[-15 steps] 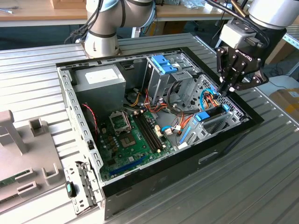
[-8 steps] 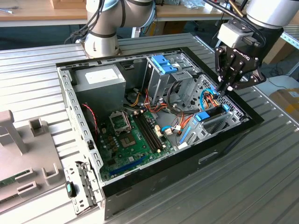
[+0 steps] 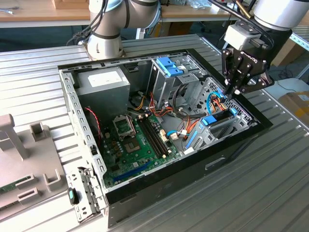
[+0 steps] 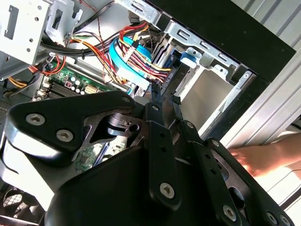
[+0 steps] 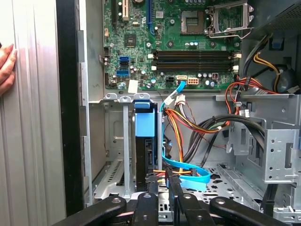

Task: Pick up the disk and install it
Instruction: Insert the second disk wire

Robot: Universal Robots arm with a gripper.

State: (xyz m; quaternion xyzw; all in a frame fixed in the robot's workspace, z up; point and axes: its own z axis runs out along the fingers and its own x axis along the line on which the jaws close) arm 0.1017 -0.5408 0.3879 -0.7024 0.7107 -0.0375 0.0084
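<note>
Across the whole exterior view, ribbed metal table (image 3: 270, 193). Lying flat on it with the side panel off, black computer case (image 3: 159, 181), insides facing up. Coming in from the exterior view's upper right, robot arm (image 3: 277, 14), bent down over the case's corner on that side. On the table at the exterior view's left, close beside the case, grey plastic fixture (image 3: 14, 159). Inside the case: green motherboard (image 3: 140, 140) across the floor, grey power supply (image 3: 104, 82) in the far corner toward the exterior view's left, metal drive cage (image 3: 176, 79) with a blue latch on top along the far wall. Standing on edge in the slotted bay at the case's corner on the exterior view's right, the disk (image 5: 143, 141), dark body with light-blue rail end uppermost, seated between the bay's metal dividers; same spot in the exterior view (image 3: 219, 117), directly below the arm's tool. Poised just above and beside the disk's end, black gripper (image 3: 231, 92), seen in both wrist views (image 4: 164, 96) (image 5: 162, 181); fingers (image 5: 153, 188) drawn close, a slim gap between them, nothing clamped in that gap. Looped next to the disk, blue flat cable (image 5: 188, 172) and a bundle of orange, red and yellow wires (image 5: 176, 122). Outside the case wall, resting on the table, a person's hand (image 5: 5, 68), also in the second wrist view (image 4: 263, 160).
</note>
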